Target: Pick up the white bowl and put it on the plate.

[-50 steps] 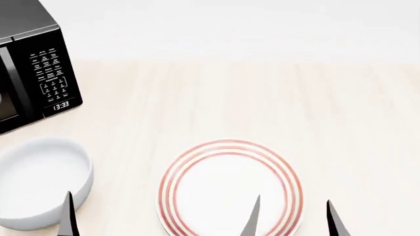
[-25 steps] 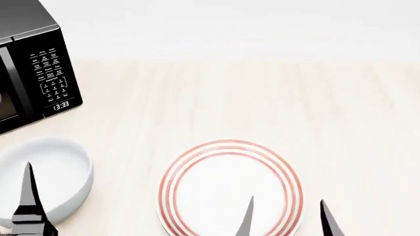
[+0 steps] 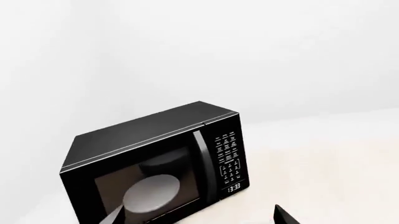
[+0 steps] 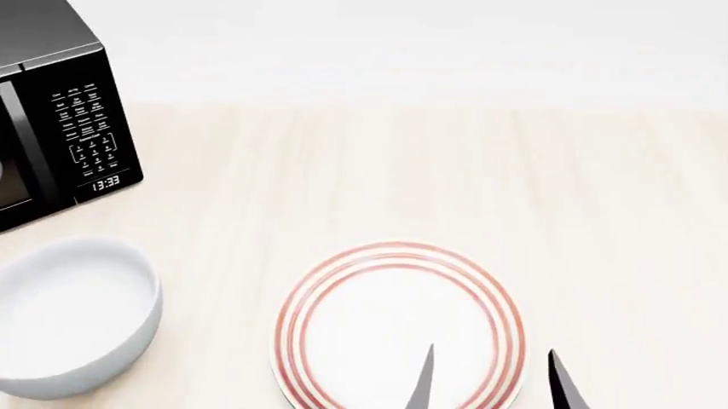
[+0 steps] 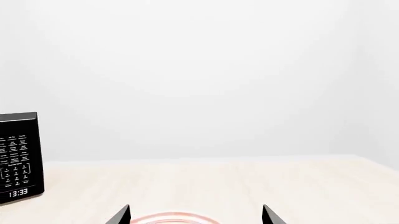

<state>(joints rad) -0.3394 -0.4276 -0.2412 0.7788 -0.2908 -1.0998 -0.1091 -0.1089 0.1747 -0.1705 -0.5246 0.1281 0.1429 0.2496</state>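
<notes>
The white bowl sits on the table at the near left, upright and empty. To its right lies the plate, with nothing on it. My right gripper is open, its two dark fingertips over the plate's near right rim. In the right wrist view the right gripper frames a strip of the plate's red rim. My left gripper shows only in the left wrist view, open, facing the microwave. It is out of the head view, and the bowl is out of its wrist view.
A black microwave stands at the far left, just behind the bowl; it also fills the left wrist view as the microwave and shows at the edge as the microwave. Pale wooden tabletop stretches behind the plate to a white wall.
The left fingertip that stood over the bowl half a second ago has dropped out of the head view. The right fingertips have drifted slightly left. Bowl and plate have not moved.
</notes>
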